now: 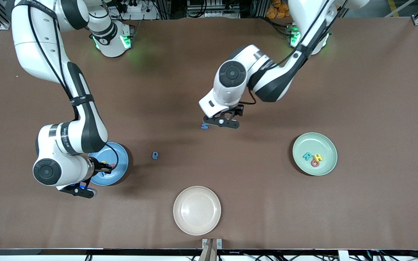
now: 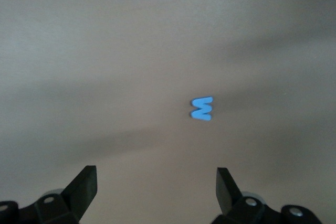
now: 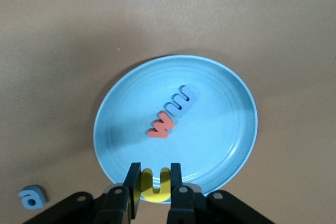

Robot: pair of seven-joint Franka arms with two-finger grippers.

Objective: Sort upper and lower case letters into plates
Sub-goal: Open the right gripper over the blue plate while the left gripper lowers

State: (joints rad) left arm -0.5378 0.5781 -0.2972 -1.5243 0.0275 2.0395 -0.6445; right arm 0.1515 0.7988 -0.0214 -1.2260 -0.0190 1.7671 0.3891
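Brown table, right claw pinching yellow u, left claw spread wide

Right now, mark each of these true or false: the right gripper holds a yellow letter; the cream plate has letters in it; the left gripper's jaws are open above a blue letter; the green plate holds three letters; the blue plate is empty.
1. The right gripper holds a yellow letter. True: its jaws are shut on it over the blue plate.
2. The cream plate has letters in it. False: nothing lies in it.
3. The left gripper has open jaws above a blue letter. True.
4. The green plate holds three letters. True.
5. The blue plate is empty. False: a red letter and a blue one lie in it.
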